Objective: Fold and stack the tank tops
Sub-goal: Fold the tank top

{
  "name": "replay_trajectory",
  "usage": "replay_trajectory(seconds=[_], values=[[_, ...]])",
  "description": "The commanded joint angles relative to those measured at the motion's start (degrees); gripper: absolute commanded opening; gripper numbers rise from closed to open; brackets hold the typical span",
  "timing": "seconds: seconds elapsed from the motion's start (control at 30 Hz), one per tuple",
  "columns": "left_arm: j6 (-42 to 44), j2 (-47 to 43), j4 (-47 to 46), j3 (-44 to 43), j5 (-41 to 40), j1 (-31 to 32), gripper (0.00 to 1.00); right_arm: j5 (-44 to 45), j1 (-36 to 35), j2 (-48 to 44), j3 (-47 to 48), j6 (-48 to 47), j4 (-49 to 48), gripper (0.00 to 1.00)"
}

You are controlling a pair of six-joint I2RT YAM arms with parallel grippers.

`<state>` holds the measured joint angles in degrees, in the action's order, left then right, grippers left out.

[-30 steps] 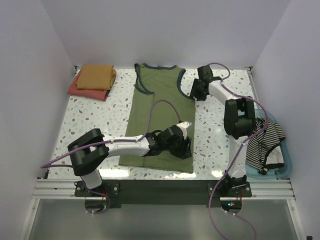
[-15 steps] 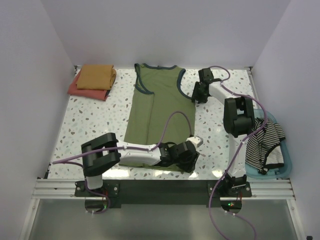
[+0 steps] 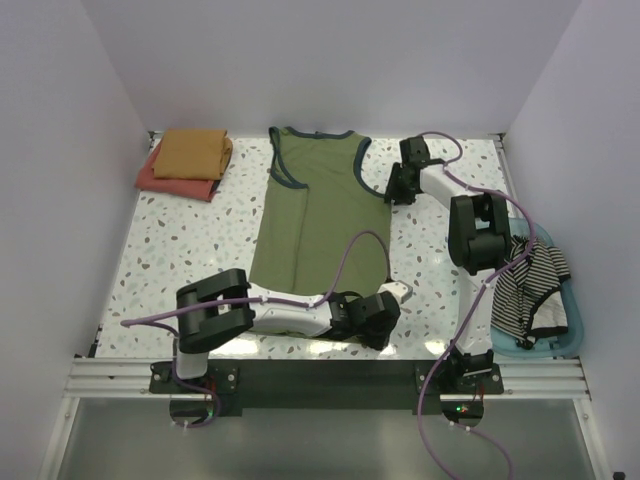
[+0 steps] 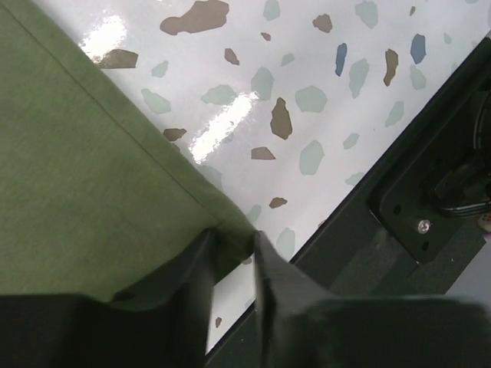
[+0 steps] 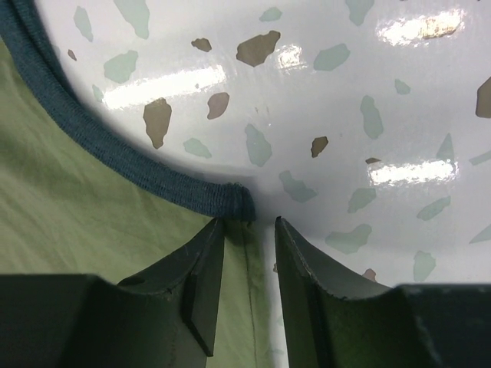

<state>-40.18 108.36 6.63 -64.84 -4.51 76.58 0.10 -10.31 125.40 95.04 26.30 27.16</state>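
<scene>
- The olive green cloth tank top with navy trim (image 3: 320, 215) lies flat on the speckled table (image 3: 170, 240).
- The left gripper (image 4: 232, 253) has narrow jaws about the near hem corner. I cannot tell if they pinch, so the corner may slip.
- The right gripper (image 5: 247, 253), jaws apart astride the armhole end, may catch trim only.

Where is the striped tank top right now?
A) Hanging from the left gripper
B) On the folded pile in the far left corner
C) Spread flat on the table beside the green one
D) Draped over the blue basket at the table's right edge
D: the striped tank top hangs over the rim of the blue basket at the right edge, off the table's working area.
</scene>
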Motion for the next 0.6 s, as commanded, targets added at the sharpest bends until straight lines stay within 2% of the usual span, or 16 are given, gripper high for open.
replay_trajectory(seconds=[0.0,0.07,0.1,0.37,0.57], values=[[-0.86,0.81,1.1,-1.0,-2.07,0.5,0.24,-1.51,0.29,-0.25,-1.97,-0.2,-0.97,0.35],[-1.65,-0.42,0.58,-0.12,-2.25,0.77,0.05,-1.42,0.29,-0.25,-2.32,-0.2,-1.14,0.34],[-1.83,-1.12,0.23,0.32,-2.08,0.85,0.0,-1.24,0.37,-0.42,-2.49,-0.11,-1.32,0.34],[-6.57,-9.48,-4.96,7.97,-0.5,1.12,0.0,-1.33,0.37,-0.78,-3.29,0.59,-2.37,0.27],[-7.54,-10.8,-8.13,9.03,0.73,1.21,0.0,-0.36,0.29,-1.39,-3.81,0.85,-2.2,0.07]])
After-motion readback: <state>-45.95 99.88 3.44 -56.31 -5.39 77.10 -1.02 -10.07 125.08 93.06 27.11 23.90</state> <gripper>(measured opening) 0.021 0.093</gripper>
